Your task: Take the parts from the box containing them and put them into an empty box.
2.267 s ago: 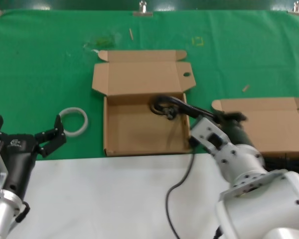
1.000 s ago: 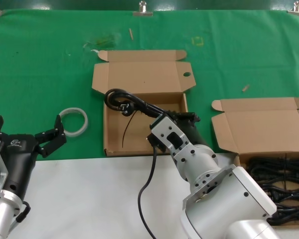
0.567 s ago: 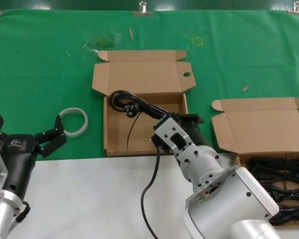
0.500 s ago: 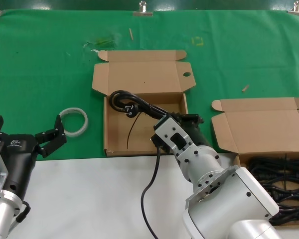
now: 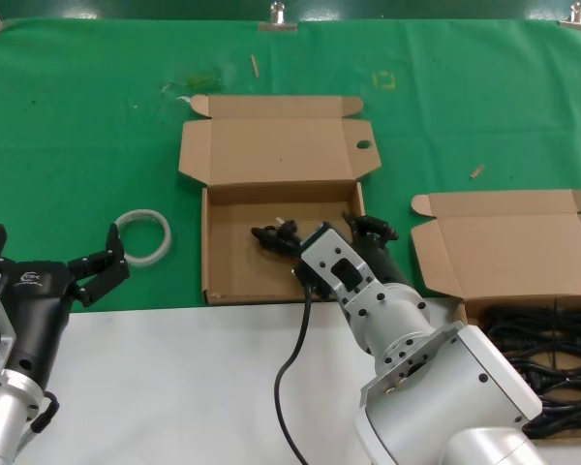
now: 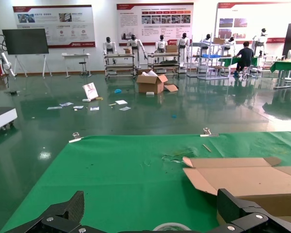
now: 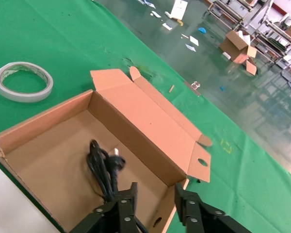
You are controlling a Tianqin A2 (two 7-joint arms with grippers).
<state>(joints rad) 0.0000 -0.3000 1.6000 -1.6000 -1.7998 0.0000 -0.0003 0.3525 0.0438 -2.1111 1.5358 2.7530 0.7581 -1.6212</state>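
The box with the round-holed lid flap [image 5: 240, 263] lies open at the centre of the green cloth. One black coiled cord [image 5: 274, 235] lies on its floor, plug end pointing left. My right gripper [image 5: 339, 232] is open, low over the box's right wall, with the cord's tail beside one finger. The right wrist view shows the cord [image 7: 103, 167] loose in the box [image 7: 48, 155] in front of my right gripper [image 7: 156, 189]. The other box [image 5: 513, 242], at the right, holds several black cords [image 5: 542, 339]. My left gripper [image 5: 53, 257] is open and idle at the left.
A white ring [image 5: 140, 235] lies on the cloth left of the centre box, close to my left gripper [image 6: 155, 213]; it also shows in the right wrist view [image 7: 23, 80]. A white table surface [image 5: 194, 387] runs along the near side. Small scraps lie on the far cloth.
The cord was held up over the centre box in my right gripper; now it lies on the box floor and the jaws stand apart. The left arm has not moved.
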